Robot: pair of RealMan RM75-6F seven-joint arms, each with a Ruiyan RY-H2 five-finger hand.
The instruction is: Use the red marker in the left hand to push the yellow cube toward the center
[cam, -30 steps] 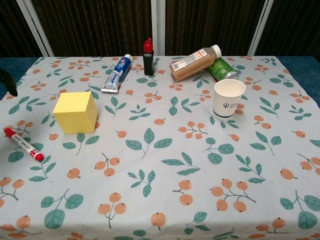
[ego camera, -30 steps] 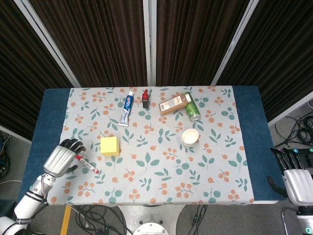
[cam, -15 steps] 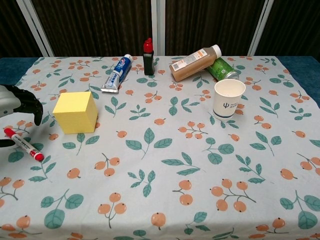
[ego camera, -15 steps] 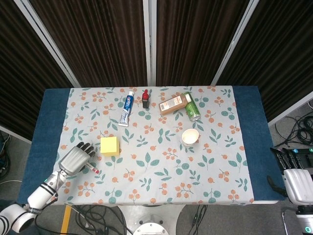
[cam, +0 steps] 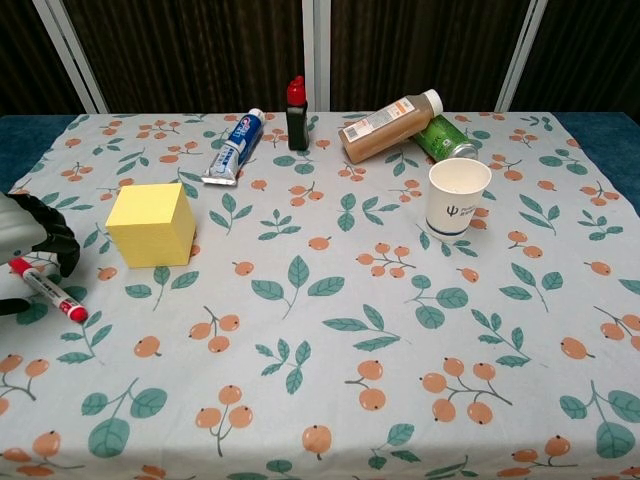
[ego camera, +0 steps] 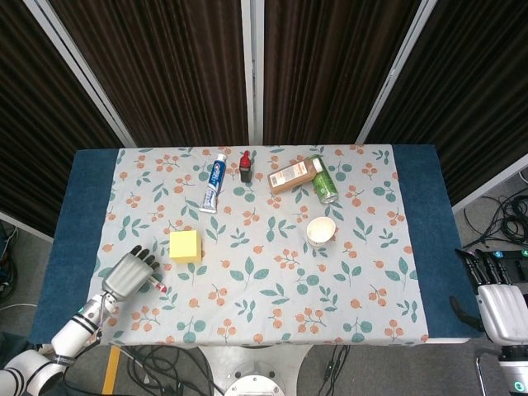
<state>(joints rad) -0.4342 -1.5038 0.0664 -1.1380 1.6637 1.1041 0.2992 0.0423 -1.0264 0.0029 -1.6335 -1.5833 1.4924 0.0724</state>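
Observation:
The yellow cube [ego camera: 185, 246] [cam: 151, 223] sits on the left part of the floral tablecloth. The red marker [ego camera: 156, 285] [cam: 47, 290] lies flat on the cloth in front and to the left of the cube. My left hand [ego camera: 128, 272] [cam: 28, 235] hovers low over the marker's rear end. Its dark fingers [cam: 58, 232] lie on the cube side and its thumb on the near side, neither closed on the marker. My right hand [ego camera: 497, 299] hangs off the table's right edge with straight fingers, holding nothing.
Along the far side lie a toothpaste tube [ego camera: 214, 181], a small dark bottle with a red cap [ego camera: 245, 166], a brown bottle on its side [ego camera: 294, 175] and a green can [ego camera: 324, 186]. A white paper cup [ego camera: 321, 231] stands right of centre.
My left hand has come down from the table's left edge and moved over the marker's rear end. The marker and the cube have not moved. The right hand is still.

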